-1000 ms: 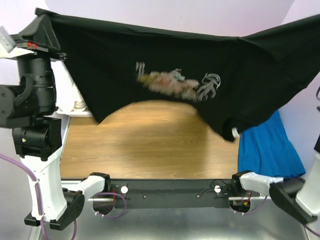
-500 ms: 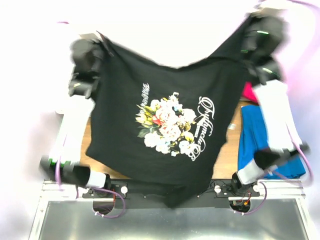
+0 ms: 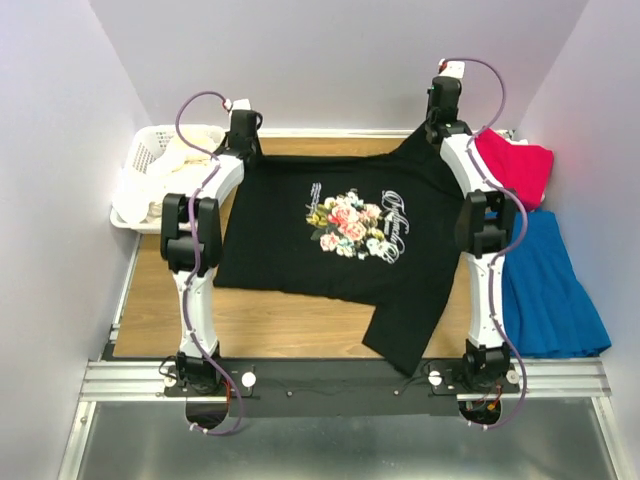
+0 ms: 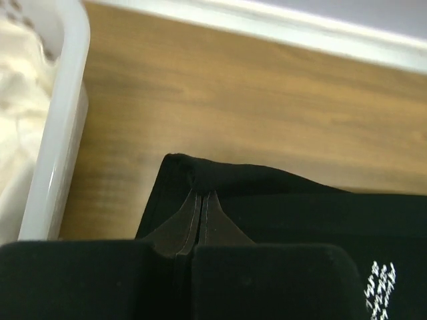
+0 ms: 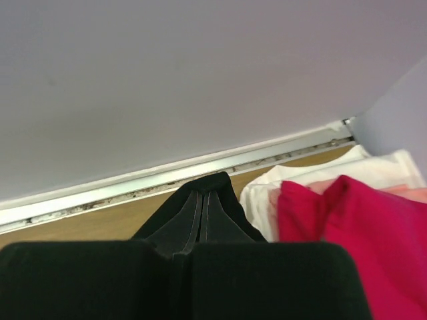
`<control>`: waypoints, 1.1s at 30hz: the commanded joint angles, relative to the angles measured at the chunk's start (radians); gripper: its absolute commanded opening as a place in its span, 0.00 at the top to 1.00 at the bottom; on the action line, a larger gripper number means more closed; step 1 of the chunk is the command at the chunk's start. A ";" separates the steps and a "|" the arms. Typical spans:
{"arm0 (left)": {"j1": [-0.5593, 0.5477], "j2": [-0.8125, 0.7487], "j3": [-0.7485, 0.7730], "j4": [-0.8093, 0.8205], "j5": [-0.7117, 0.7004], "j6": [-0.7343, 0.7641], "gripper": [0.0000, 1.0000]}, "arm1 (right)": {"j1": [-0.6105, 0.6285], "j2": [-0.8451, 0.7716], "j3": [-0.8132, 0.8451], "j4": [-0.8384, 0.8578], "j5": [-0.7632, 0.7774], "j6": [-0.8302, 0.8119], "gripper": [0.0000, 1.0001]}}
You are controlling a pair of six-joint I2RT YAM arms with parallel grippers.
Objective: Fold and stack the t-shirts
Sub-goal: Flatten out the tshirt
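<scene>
The black t-shirt [image 3: 300,255] is spread out over the table [image 3: 290,325], print and white lettering facing up. Its far edge is stretched between the two grippers near the back of the table.

Left gripper [image 4: 201,200]: fingers pressed together with no gap, and the shirt's far left corner is pinched between them. In the left wrist view this corner is seen held up over the wood, with bare table [image 4: 267,100] between it and the white back rail. The white basket [image 4: 60,133] stands just to the left with a cream cloth [image 4: 17,100] inside; a narrow strip of wood separates it from the shirt's edge.

Right gripper [image 5: 202,197]: fingers likewise closed flat, with black cloth gathered at their tips. From above, the shirt's far right corner is seen drawn up to this gripper [image 3: 443,125], so that corner is lifted well off the table. Just to its right a red t-shirt [image 5: 360,227] is lying on a white one [image 5: 267,190], close to the held corner.

Edges, from the top view:
- The shirt's left edge runs beside the left arm.
- Its near edge lies roughly straight across the middle of the table.
- A long flap at the near right reaches almost to the front rail [image 3: 340,375].
- Open wood is seen in front of the near edge on the left side.
- The right arm stands along the shirt's right edge, between it and a blue cloth [image 3: 550,290] lying near the red shirt.
</scene>
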 commanded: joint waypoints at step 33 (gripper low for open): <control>0.056 0.300 0.457 -0.036 -0.392 -0.140 1.00 | -0.045 0.282 0.242 0.145 -0.242 0.153 0.99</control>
